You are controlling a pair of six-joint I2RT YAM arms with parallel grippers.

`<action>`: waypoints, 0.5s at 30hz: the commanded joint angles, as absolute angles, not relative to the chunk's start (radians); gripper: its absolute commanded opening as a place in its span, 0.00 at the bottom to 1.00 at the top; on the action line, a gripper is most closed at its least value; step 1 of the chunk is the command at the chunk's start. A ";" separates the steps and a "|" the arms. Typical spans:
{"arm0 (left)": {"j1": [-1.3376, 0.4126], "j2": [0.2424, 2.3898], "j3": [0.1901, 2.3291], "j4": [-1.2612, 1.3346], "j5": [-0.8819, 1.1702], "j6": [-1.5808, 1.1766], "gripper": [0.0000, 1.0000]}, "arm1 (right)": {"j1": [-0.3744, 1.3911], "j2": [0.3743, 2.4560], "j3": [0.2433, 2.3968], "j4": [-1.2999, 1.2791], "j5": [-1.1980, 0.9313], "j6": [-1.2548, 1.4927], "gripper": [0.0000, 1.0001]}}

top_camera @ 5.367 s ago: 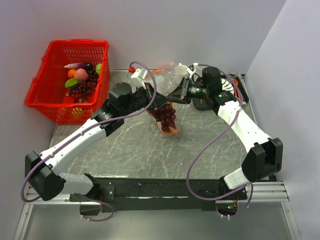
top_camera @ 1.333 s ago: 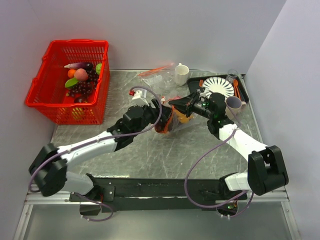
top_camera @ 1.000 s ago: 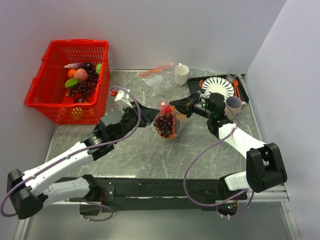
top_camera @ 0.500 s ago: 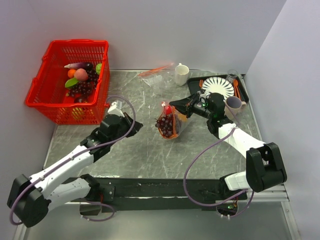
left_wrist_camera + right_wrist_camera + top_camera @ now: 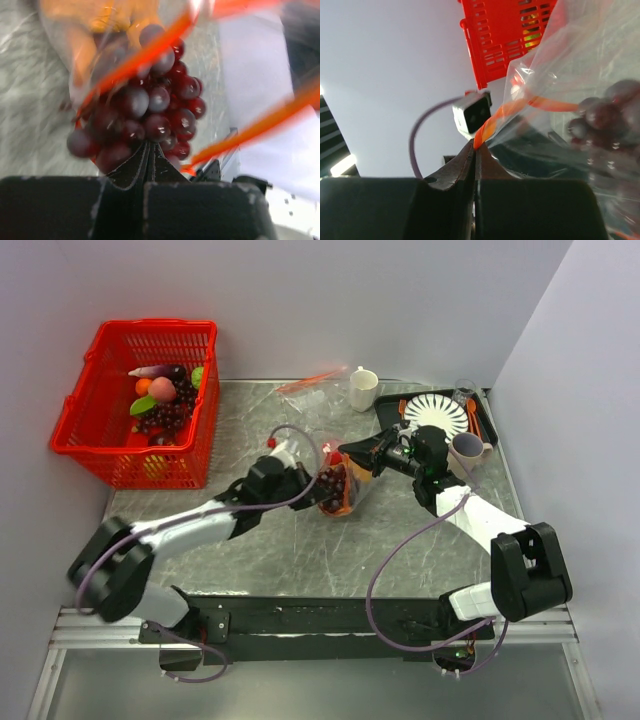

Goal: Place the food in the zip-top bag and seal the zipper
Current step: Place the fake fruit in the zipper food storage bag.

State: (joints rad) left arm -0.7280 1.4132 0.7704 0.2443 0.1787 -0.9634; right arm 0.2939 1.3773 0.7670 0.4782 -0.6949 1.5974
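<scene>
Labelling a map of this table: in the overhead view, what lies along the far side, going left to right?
Red basket → flat clear bag → white mug → striped plate.

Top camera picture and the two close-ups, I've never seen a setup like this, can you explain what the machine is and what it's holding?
It is two robot arms bolted to the near edge of a grey table. The wide picture looks down from above and behind them; each close-up comes from a camera on one arm's wrist. The right gripper is shut on the orange-red zipper of a clear zip-top bag holding a purple grape bunch. The left gripper is shut against the bag; whether it pinches plastic is unclear. Nearby: a red basket of toy foods, a white cup and a striped plate.
</scene>
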 commanded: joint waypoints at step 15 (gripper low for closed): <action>-0.730 1.704 1.194 0.203 -0.084 -0.781 0.01 | 0.282 1.318 0.792 0.555 -0.716 1.623 0.04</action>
